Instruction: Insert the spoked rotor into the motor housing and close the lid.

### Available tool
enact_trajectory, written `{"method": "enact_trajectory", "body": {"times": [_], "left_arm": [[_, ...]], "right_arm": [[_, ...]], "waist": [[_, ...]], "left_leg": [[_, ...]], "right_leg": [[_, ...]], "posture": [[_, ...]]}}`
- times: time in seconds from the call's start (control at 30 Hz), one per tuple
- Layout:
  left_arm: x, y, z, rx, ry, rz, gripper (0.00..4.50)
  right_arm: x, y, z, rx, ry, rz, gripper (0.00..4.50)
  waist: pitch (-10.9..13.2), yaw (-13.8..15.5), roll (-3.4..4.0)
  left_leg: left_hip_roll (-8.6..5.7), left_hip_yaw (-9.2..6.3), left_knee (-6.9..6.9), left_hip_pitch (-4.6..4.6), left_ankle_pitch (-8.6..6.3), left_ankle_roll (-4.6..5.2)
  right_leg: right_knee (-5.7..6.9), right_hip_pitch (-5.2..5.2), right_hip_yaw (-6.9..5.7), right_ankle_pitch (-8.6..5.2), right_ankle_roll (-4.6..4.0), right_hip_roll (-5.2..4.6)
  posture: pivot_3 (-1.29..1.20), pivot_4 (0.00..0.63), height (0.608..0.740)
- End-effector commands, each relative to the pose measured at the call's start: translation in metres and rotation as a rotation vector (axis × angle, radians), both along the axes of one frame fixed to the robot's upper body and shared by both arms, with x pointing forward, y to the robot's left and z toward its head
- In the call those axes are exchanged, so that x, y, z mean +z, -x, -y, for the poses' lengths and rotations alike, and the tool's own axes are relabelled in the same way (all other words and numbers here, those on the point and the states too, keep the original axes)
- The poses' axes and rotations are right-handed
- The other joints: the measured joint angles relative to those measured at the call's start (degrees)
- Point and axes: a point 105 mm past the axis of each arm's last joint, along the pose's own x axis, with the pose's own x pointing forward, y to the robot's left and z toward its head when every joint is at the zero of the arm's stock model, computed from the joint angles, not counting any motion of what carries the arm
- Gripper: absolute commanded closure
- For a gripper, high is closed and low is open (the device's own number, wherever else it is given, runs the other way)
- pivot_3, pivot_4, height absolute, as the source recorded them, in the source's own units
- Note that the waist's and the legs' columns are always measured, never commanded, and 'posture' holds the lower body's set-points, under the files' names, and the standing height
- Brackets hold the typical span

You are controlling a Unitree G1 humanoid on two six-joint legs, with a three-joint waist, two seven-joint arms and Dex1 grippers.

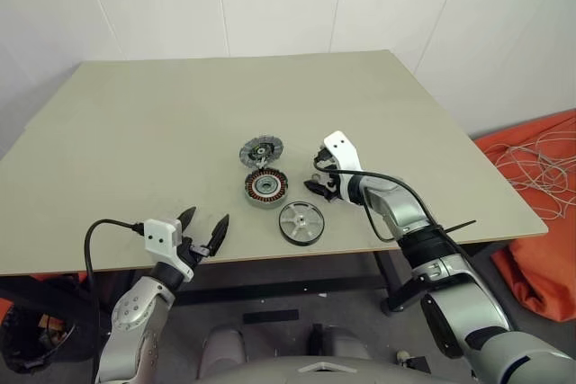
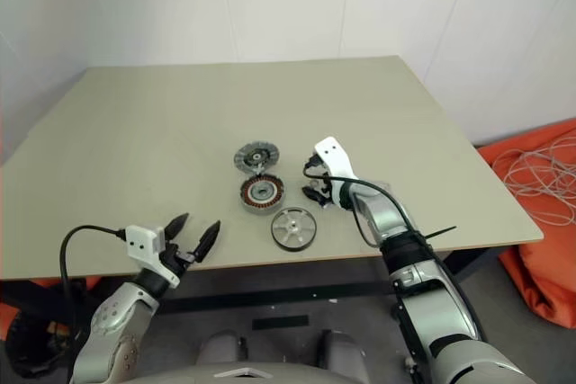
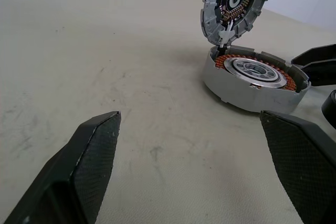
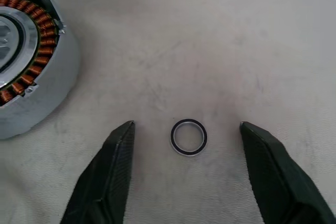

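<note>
The left gripper hung over the table's near edge, its two black, textured fingers spread wide with nothing between them, pointing toward the housing. The housing sat well ahead of it and to its right, nearer the near edge than the far one: a round grey can lying flat, copper windings ringing a silver centre. Its lid, a grey disc with a toothed rim, stood tilted up from the housing's far side, face toward the robot. The rotor, a flat silver spoked wheel with a dark rim, lay flat just beside the housing, toward the near edge. The right gripper angled down just right of the housing, fingers apart around a small dark-edged metal ring lying flat, not touching it.
</note>
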Motion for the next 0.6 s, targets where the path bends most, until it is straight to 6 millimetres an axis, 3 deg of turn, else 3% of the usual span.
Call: {"method": "enact_trajectory", "body": {"times": [0.03,0.23,0.43,0.6], "left_arm": [[0.017,-0.004,0.004,-0.008,-0.006,0.059,0.00],[0.021,-0.005,0.006,-0.010,-0.006,0.063,0.00],[0.024,-0.006,0.007,-0.012,-0.004,0.060,0.00],[0.025,-0.005,0.008,-0.012,-0.005,0.057,0.00]], "right_arm": [[0.009,-0.003,-0.001,-0.001,-0.005,0.033,1.96],[0.013,-0.005,-0.001,-0.009,-0.013,0.045,3.91],[0.020,-0.002,-0.002,0.006,-0.028,0.061,3.92],[0.044,0.004,-0.012,0.094,-0.055,0.136,3.92]], "waist": [[0.00,0.00,0.00],[0.00,0.00,0.00],[0.01,0.00,0.01],[0.03,0.00,0.04]], "left_leg": [[0.00,0.00,0.00,0.01,0.00,0.00],[0.00,0.00,0.00,0.00,0.00,0.00],[0.00,0.00,0.00,-0.02,0.00,0.00],[0.00,0.00,0.00,-0.08,0.00,0.00]], "right_leg": [[0.00,0.00,0.00,0.00,0.00,0.00],[0.00,0.00,0.00,0.00,0.00,0.00],[0.00,-0.02,0.00,0.00,0.00,0.00],[0.00,-0.12,0.00,0.00,0.00,0.00]], "posture": [[0.00,0.000,0.740],[0.00,0.000,0.740],[0.00,0.000,0.740],[0.00,0.000,0.740]]}}
